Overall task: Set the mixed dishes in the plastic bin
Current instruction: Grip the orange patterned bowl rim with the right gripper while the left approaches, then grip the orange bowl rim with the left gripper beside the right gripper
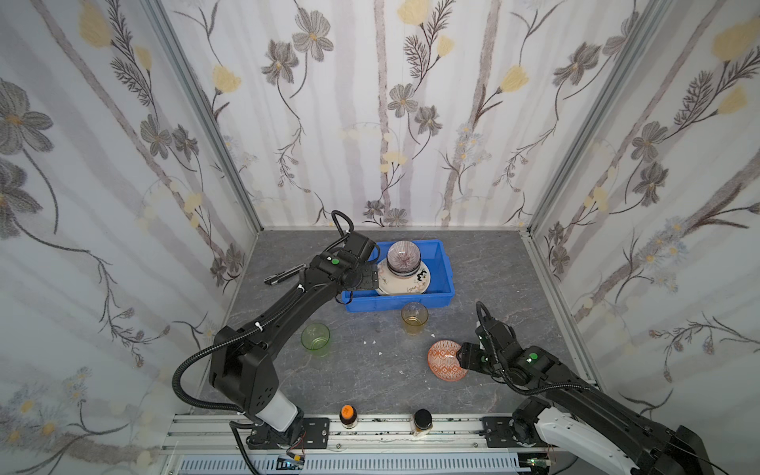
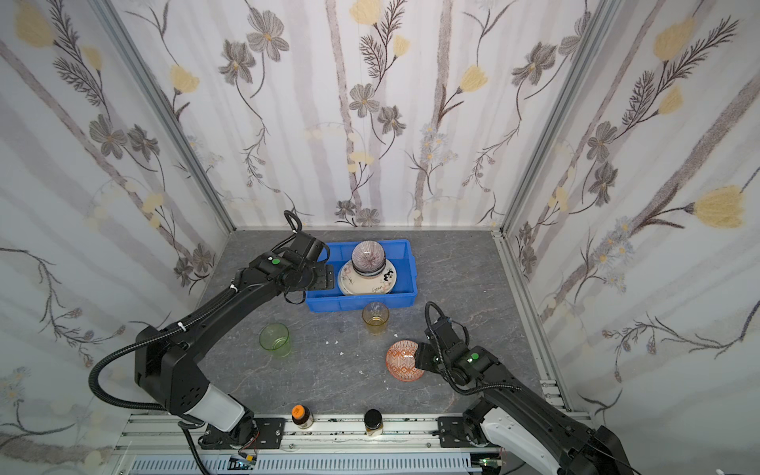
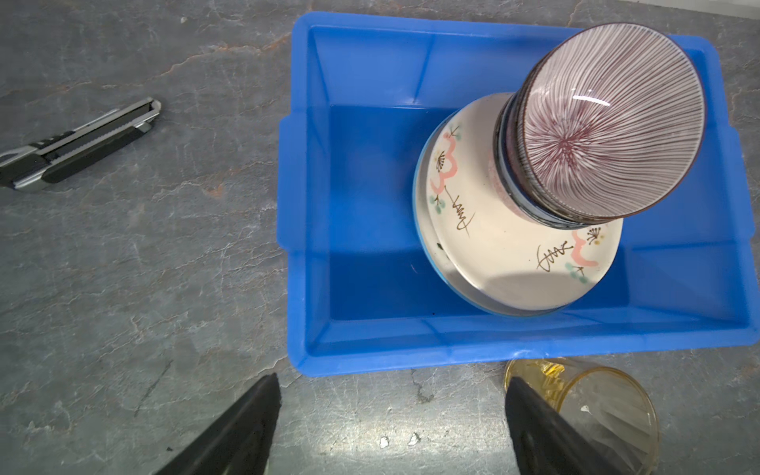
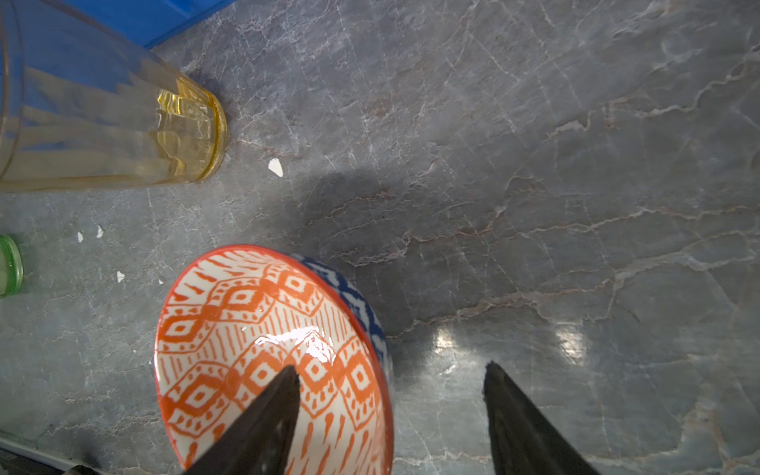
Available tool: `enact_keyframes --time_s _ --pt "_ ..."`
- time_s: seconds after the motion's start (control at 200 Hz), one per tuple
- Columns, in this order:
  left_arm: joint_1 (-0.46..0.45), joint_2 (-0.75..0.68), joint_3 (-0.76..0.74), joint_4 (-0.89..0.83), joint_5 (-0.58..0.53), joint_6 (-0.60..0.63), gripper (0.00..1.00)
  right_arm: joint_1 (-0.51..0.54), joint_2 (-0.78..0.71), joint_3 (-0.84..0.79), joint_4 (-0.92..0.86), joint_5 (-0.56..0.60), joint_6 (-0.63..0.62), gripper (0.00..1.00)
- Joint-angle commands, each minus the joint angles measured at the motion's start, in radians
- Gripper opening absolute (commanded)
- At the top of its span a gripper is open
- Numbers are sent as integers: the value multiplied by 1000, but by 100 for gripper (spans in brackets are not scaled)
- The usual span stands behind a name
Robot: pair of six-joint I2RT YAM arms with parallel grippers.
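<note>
Taking the far wall as twelve, the nearest action sits at about four o'clock on the table (image 1: 370,370). The right gripper (image 4: 390,368) hangs over the orange bowl (image 1: 447,360), jaws partly apart and straddling the rim at the bowl's three o'clock side. One finger (image 4: 263,419) is over the patterned inside; the other (image 4: 522,419) is outside, with bare table between it and the blue outer wall. Nothing is pinched yet.

To do this well, I'd say, the arm should settle lower so both fingers overlap the wall, then close squarely. Glazed ceramic is slippery, and a shallow bite on the lip could let the bowl swing. (The orange-lidded jar (image 1: 348,416) and black-lidded jar (image 1: 422,420) on the front rail are no part of this.)

Farther out, the green tumbler (image 1: 316,341) stands at eight o'clock. The amber tumbler (image 1: 414,317) stands just beside the front wall of the plastic bin (image 1: 382,303), so the bowl should travel above it.

At twelve, the bin holds a cream plate (image 1: 405,283) stack topped by a striped bowl (image 1: 404,257). Its floor toward nine o'clock is bare, the likelier landing spot. The left gripper (image 3: 392,380) hovers there, wide and empty, and may need to clear off.
</note>
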Motion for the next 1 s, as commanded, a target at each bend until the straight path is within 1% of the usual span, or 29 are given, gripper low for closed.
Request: enact_keyframes --time_s 0.0,0.21,0.225,0.435,0.59,0.68,0.884,0.949,0.994 --pt "12 -48 -40 20 -14 -28 88 1 34 9 66 -29 -34 60" --pt "42 -127 -97 35 46 -32 89 1 117 9 114 -66 -55 46" --pt "42 -132 -123 36 47 -32 89 1 120 9 116 -65 -55 45" --pt "48 -166 -159 48 83 -34 89 1 131 15 115 -62 -61 29" --pt "49 -174 -180 52 112 -38 88 2 131 27 103 -55 -60 21" --pt "49 -180 -196 56 125 -42 88 2 131 45 80 -49 -70 14" --pt "47 -212 -244 68 132 -80 88 2 143 105 28 -35 -106 5" --pt "41 -225 -267 78 141 -99 88 1 149 131 11 -37 -120 0" --pt "31 -237 -283 83 142 -112 89 1 154 151 -4 -38 -134 0"
